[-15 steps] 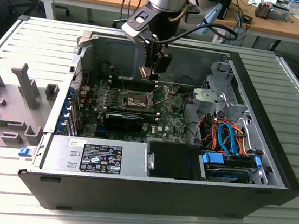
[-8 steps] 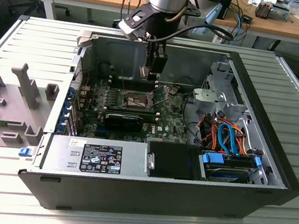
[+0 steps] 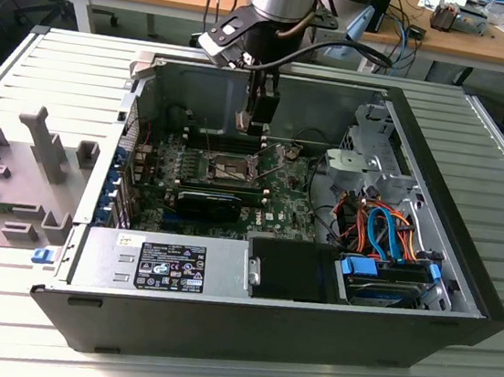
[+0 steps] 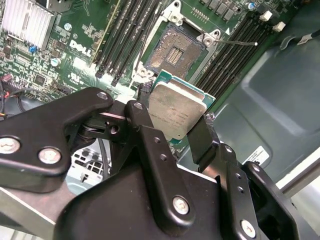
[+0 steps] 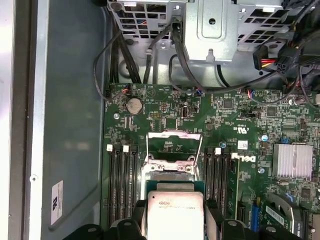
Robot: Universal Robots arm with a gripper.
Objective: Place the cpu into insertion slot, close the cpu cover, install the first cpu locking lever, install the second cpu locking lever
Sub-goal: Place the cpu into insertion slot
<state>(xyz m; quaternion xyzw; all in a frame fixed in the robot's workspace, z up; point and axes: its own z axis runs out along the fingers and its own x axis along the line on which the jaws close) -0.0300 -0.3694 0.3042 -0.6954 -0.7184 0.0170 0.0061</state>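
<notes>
While the gripper point(image 3: 258, 120) is hanging over the open computer case point(image 3: 217, 327), its two black fingers point(image 4: 142, 120) are squeezing the cpu point(image 4: 175, 112) by its edges. The cpu's grey metal top is showing in both wrist views. The cpu is floating in the air, close above the slot point(image 4: 175, 50) but not touching it. The slot is lying bare in the middle of the green board point(image 5: 240, 115). Its tiny pins are showing, so nothing is sitting in it yet. The cover point(image 5: 175, 132) is standing tipped up and open, at the edge of the slot away from the gripper. One thin lever point(image 4: 240, 44) is sticking out loose beside the slot. So the job is looking like it is only partway done. The cpu is picked up and almost lined up with the slot, but it is not in yet. The cover is not shut, and the two levers are not locked down.
</notes>
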